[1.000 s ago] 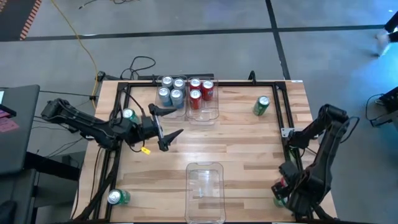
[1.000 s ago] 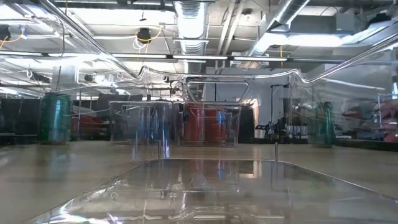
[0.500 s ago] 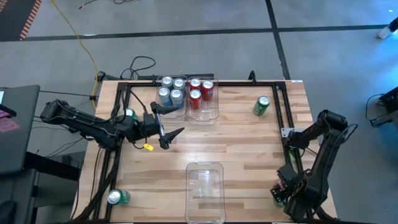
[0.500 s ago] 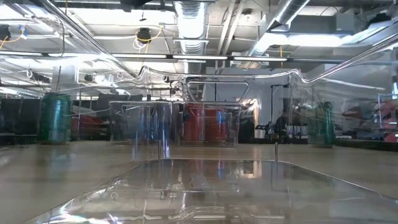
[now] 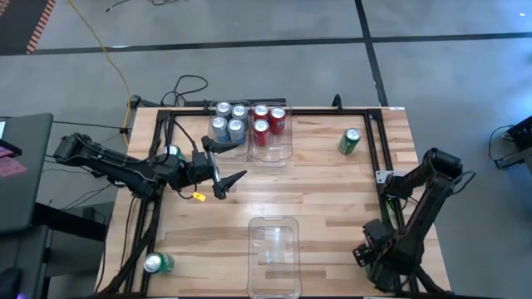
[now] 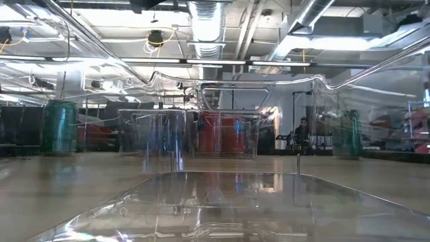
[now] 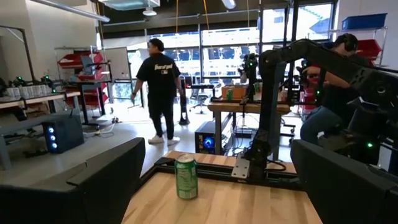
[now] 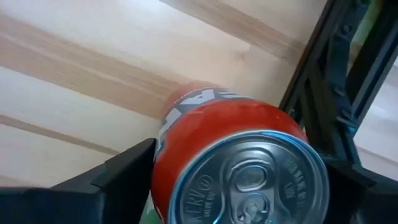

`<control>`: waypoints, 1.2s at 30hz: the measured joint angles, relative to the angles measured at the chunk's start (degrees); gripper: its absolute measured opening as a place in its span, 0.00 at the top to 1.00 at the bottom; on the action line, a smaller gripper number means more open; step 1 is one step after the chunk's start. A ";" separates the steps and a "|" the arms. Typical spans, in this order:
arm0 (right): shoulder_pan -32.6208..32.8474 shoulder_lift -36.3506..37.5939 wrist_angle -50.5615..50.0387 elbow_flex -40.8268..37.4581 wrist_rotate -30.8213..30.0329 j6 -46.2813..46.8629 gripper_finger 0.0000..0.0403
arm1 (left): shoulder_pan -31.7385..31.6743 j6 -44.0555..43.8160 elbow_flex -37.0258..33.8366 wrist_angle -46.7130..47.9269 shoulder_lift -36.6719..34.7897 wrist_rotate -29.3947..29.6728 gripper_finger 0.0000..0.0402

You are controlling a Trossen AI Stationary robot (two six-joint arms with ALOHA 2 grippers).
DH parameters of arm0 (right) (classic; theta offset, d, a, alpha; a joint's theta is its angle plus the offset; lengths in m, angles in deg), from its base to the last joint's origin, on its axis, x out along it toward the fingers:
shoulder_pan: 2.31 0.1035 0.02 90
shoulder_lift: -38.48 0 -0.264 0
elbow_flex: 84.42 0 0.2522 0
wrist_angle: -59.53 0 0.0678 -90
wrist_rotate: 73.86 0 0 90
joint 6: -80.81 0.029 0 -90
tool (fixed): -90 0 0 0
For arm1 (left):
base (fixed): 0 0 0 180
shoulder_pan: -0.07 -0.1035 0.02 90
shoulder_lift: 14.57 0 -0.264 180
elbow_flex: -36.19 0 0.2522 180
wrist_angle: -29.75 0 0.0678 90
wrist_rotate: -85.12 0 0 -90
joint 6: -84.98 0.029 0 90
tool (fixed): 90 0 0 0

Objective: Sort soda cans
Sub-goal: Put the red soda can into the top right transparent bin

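Note:
My right gripper [image 5: 366, 254] hangs over the table's near right corner. It is open, and in its wrist view the fingers stand on either side of a red soda can [image 8: 239, 158] whose silver top faces the camera. In the high view that can is hidden under the gripper. My left gripper [image 5: 223, 163] is open above the table's left part, level, facing an upright green can [image 7: 185, 177] by the far right edge [image 5: 350, 141]. Silver-blue cans [image 5: 229, 120] and red cans [image 5: 268, 120] stand in clear bins at the far edge. Two more green cans [image 5: 171, 153] [image 5: 156, 263] stand at the left. My right gripper comes at the red can's top end [image 8: 186, 124] from above, slanting, with one finger [image 8: 121, 171] close on each side. I cannot tell whether the fingers touch the can.
A clear bin [image 5: 274, 249] with nothing in it sits at the middle of the near edge and fills the low view's foreground [image 6: 222, 202]. A black frame [image 5: 378, 158] runs round the table. Something green [image 8: 147, 213] shows beside the red can. People stand and sit in the room beyond.
My right arm has swung a little toward the table's left along the near edge, its elbow sinking and the gripper coming lower. The left arm and all the cans seen from above have stayed where they were.

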 joint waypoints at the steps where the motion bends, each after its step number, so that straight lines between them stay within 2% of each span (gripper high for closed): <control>1: -0.21 0.02 -0.25 0.00 -0.04 -0.04 0.13 | 0.00 0.00 0.00 0.01 0.00 0.01 0.01; 4: -1.80 0.07 -0.91 0.04 -0.03 -2.36 0.23 | -0.04 0.51 0.00 0.00 -0.27 0.04 0.01; 7: -4.67 0.07 -1.50 0.04 0.04 -5.97 0.24 | -0.04 0.52 0.00 0.23 -0.79 0.27 0.01; 11: -11.08 0.06 -1.42 0.49 -0.48 -16.44 0.24 | -0.07 0.36 0.00 2.50 -2.45 1.04 0.01; 14: -17.20 0.00 -1.38 2.17 -4.37 -26.24 0.24 | -0.07 -0.94 0.00 7.55 -4.57 1.69 0.01; 24: -38.59 0.02 -12.69 12.20 -16.08 -57.74 0.23 | -0.07 -7.97 0.00 26.14 -11.98 2.56 0.01; 30: -50.69 0.04 -6.87 16.31 -20.02 -74.20 0.23 | -0.25 -7.06 0.00 26.39 -12.20 7.52 0.01; 36: -59.36 0.02 -0.32 19.83 -20.65 -87.16 0.23 | -1.29 -6.60 0.00 26.59 -12.18 7.85 0.01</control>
